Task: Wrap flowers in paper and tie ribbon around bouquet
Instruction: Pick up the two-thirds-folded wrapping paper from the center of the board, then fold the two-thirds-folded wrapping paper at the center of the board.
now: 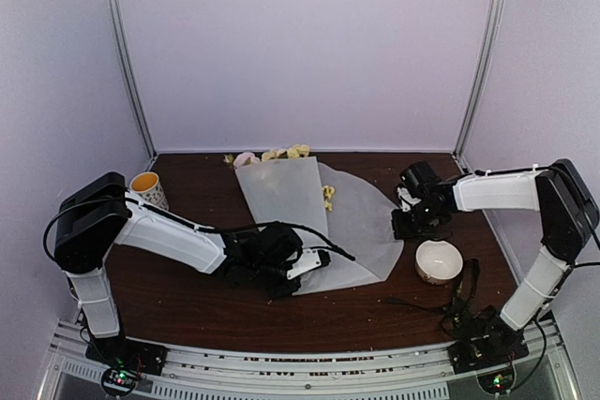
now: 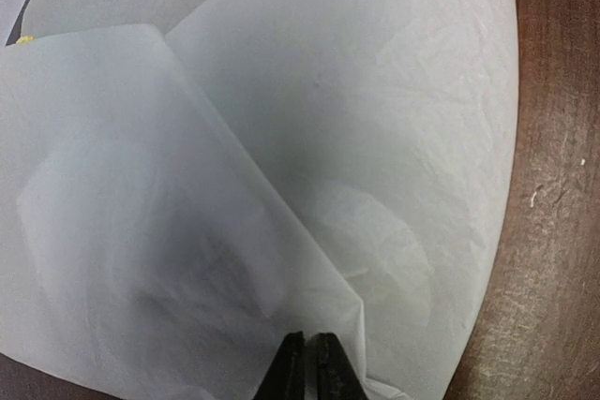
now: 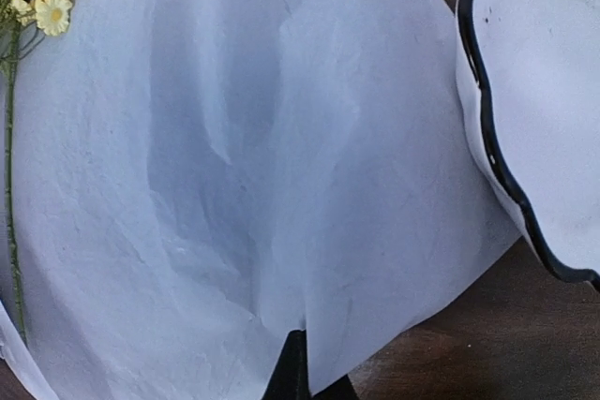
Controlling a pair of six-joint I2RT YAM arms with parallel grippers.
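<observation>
We log paper (image 1: 281, 196) half-folded over flowers (image 1: 286, 153), left hand (image 2: 306, 338) and right hand (image 3: 306, 348) each pinching it; rolling and tying remain.

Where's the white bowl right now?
In the top view the white bowl sits on the right side, beside the right edge of the paper.
</observation>
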